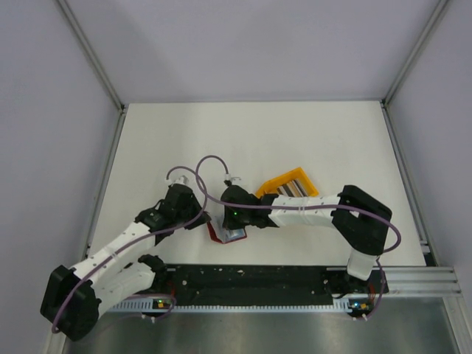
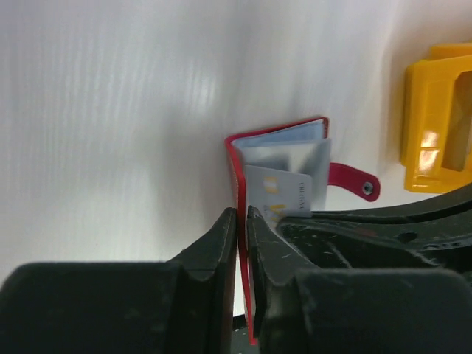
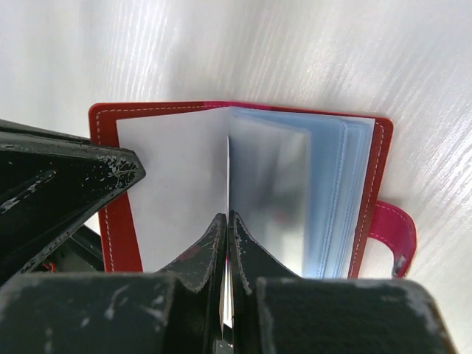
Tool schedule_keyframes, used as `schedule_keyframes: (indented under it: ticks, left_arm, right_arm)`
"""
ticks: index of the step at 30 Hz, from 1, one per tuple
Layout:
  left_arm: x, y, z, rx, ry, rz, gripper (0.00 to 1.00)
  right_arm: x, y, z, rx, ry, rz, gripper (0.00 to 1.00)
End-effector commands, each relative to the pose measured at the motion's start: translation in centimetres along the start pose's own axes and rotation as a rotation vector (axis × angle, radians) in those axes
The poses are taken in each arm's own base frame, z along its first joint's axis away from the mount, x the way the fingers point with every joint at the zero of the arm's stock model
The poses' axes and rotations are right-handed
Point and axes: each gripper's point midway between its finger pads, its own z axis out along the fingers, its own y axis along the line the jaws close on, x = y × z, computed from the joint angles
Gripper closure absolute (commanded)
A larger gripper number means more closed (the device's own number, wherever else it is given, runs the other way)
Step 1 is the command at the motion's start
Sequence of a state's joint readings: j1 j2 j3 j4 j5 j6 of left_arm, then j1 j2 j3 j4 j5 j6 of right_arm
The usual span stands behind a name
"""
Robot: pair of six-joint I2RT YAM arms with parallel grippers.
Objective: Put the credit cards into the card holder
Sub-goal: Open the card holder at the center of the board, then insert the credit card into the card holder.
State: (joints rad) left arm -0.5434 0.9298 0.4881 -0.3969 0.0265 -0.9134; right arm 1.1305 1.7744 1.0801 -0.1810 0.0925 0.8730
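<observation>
The red card holder (image 1: 220, 234) lies open on the tabletop (image 1: 221, 140) between both arms, mostly hidden from above. The left wrist view shows the left gripper (image 2: 242, 221), its jaws squeezing the holder's red cover, beside a credit card (image 2: 284, 193) with gold print. The right wrist view shows the right gripper (image 3: 226, 221), jaws pinched tight on that thin card, seen edge-on. Only the top view shows more cards (image 1: 293, 186) in the yellow bin (image 1: 271, 184).

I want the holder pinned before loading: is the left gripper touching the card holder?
Touching. Left wrist view: the left gripper pinches the red cover edge of the card holder.
</observation>
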Motion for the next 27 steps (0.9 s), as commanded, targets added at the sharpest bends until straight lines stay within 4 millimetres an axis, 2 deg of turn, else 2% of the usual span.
schedule_keyframes:
  ticks: [1, 3, 5, 9, 14, 20, 27]
  left_arm:
    - [0.9, 3.1, -0.3, -0.106, 0.015, 0.057, 0.89]
    - [1.4, 3.3, -0.1, -0.107, 0.036, 0.072, 0.92]
    - [1.7, 3.7, 0.3, -0.109, 0.047, 0.086, 1.0]
    - [2.4, 3.4, 0.9, -0.083, 0.087, 0.109, 1.0]
    - [2.3, 2.9, 1.5, -0.064, 0.104, 0.14, 1.0]
    - [2.2, 3.4, 2.2, -0.104, 0.109, 0.148, 1.0]
    - [2.9, 4.0, 3.1, -0.119, 0.143, 0.148, 1.0]
  right_arm:
    - [-1.3, 0.4, -1.5, -0.003, -0.067, -0.02, 1.0]
    - [-1.4, 0.5, -1.8, -0.006, -0.076, -0.021, 1.0]
    - [-1.9, 0.4, -2.6, -0.013, -0.095, -0.021, 1.0]
    - [-3.3, 0.0, -4.5, -0.025, -0.15, -0.02, 1.0]
    - [-4.2, -2.0, -6.2, -0.009, -0.197, 0.02, 1.0]
    - [-3.8, -4.3, -7.0, 0.022, -0.208, 0.066, 1.0]
    - [-2.5, -7.0, -6.7, 0.084, -0.184, 0.095, 1.0]
